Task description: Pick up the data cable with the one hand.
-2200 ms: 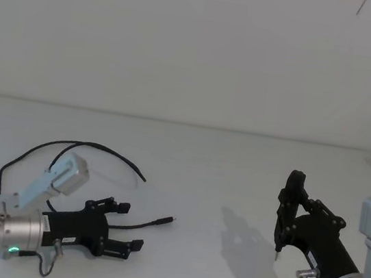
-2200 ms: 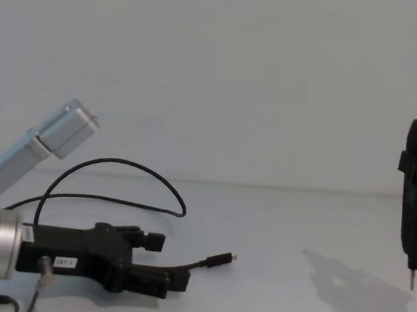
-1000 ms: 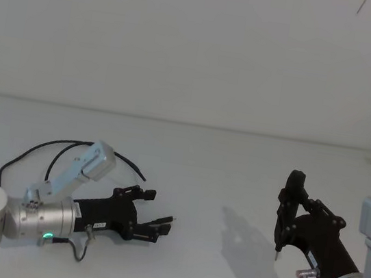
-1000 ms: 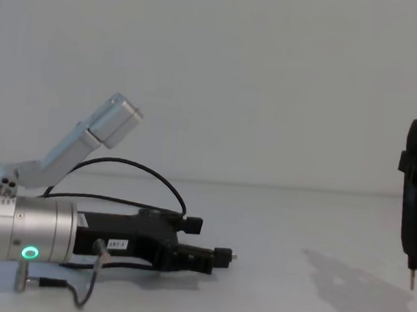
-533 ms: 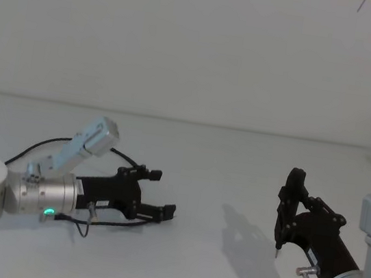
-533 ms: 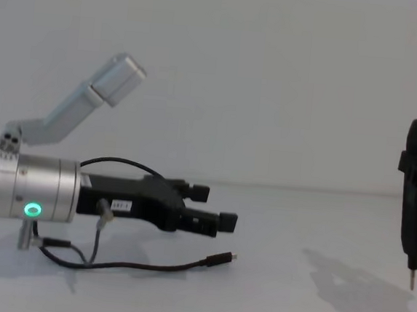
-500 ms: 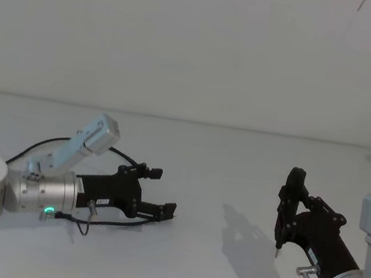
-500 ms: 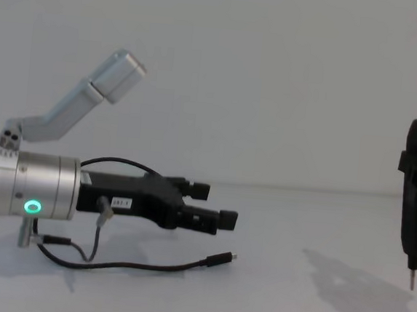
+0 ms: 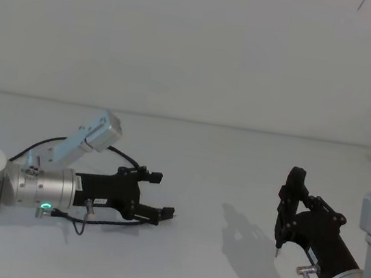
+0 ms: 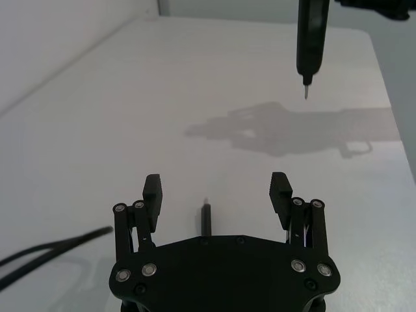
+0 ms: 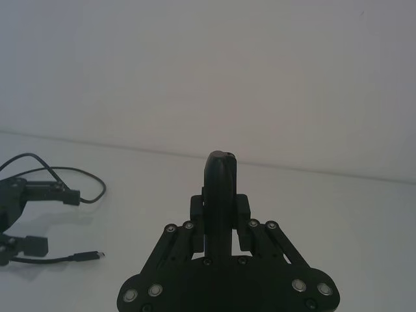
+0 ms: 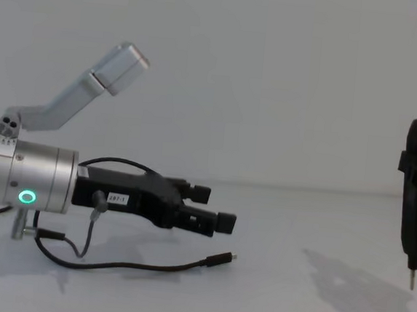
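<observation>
Over the last second the left tool (image 9: 162, 194) has risen off the desk (image 9: 203, 162) and moved toward the middle of the head frame. The right tool (image 9: 278, 245) has not shifted. The data cable (image 12: 184, 265) lies on the desk as before, not gripped.

The desk is a plain white surface that runs back to a bare pale wall (image 9: 199, 44). It carries a soft grey shadow (image 9: 247, 241) at the lower right of the head frame.

There is one cable with one plug (image 12: 219, 258), and there are two tools. In the chest frame the left tool (image 12: 215, 208) hangs at the lower left with its fingers spread wide. The cable's front stretch lies just beneath it, and the plug's silver tip points toward the frame's right. The rest of the cable loops behind the arm. From the left wrist, the plug (image 10: 206, 218) shows on the desk between the open fingers (image 10: 152, 188).

The right tool (image 12: 412, 280) hangs at the right edge, well apart from the cable, with its fingers closed on a slim black pen-like object that points down.
</observation>
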`<state>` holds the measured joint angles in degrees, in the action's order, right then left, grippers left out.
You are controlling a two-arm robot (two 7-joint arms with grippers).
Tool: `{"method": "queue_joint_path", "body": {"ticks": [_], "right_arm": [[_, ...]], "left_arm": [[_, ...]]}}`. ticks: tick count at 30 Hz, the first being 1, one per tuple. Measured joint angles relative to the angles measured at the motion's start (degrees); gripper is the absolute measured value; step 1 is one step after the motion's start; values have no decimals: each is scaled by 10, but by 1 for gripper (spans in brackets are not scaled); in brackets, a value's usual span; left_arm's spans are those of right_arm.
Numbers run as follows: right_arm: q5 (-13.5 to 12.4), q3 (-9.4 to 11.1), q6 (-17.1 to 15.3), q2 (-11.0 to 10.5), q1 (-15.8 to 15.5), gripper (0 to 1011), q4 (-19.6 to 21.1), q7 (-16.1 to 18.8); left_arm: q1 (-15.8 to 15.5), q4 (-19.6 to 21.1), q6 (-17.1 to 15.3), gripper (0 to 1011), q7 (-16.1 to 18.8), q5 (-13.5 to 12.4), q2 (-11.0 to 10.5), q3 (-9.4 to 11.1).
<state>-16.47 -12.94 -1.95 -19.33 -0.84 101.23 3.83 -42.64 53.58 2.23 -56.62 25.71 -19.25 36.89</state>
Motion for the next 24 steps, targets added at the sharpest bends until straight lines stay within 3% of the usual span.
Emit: {"method": "queue_joint_path", "body": {"ticks": [11,24], "right_arm": [[0,0,0,0,0,279,0,0],[0,0,0,0,0,279,0,0]], "left_arm": [[-16,-35,-7,1001,-20,-8,2,22],[-36,-69,-3,1001,-21,-26,12,42]]}}
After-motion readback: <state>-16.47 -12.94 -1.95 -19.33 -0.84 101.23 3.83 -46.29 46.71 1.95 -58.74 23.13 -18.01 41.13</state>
